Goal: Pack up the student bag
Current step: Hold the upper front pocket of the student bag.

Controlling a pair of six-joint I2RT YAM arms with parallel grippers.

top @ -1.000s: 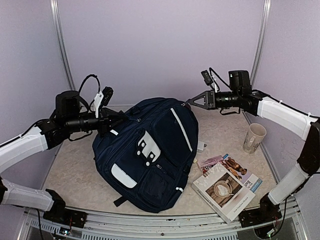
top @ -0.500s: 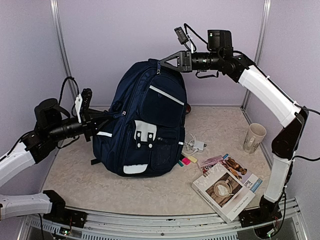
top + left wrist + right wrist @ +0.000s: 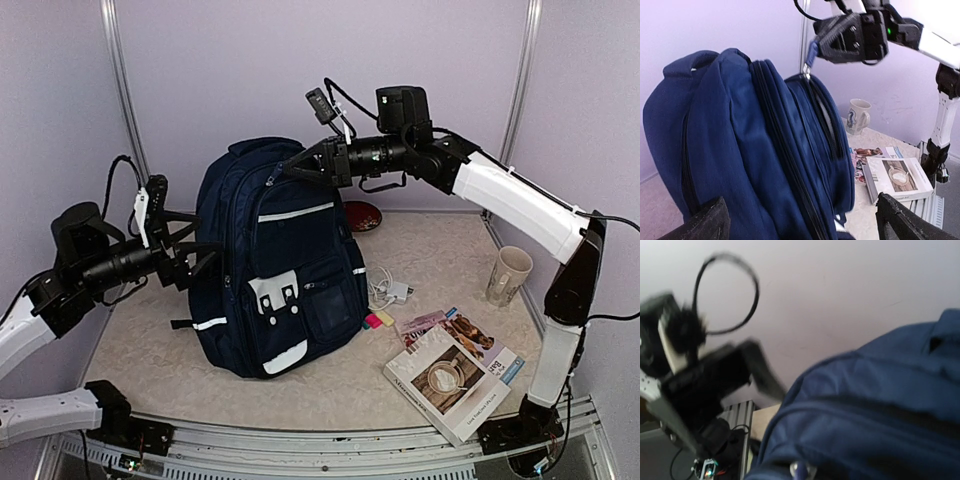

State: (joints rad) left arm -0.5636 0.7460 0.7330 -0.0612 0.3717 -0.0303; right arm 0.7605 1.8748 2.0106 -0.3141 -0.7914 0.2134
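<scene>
The student bag [image 3: 280, 270], navy blue with white stripes and a white patch, stands upright left of the table's middle. My right gripper [image 3: 292, 168] is above its top, shut on a zip pull [image 3: 810, 55] that it holds taut. My left gripper [image 3: 193, 245] is open at the bag's left side, its black fingertips [image 3: 705, 225] spread wide with the bag's blue fabric [image 3: 790, 150] close in front of them. The right wrist view is blurred. It shows the bag's top [image 3: 880, 405], the metal zip pull [image 3: 802, 470] at its lower edge and the left arm beyond.
To the bag's right lie a stack of books and magazines [image 3: 455, 372], highlighters [image 3: 378, 319] and a white charger with cable [image 3: 392, 292]. A cream mug [image 3: 509, 274] stands at the far right. A dark red bowl [image 3: 360, 215] sits behind the bag.
The right gripper has raised the bag by its zip pull from leaning at a slant to upright and carried its top leftward. The left gripper has opened and let go of the bag's side.
</scene>
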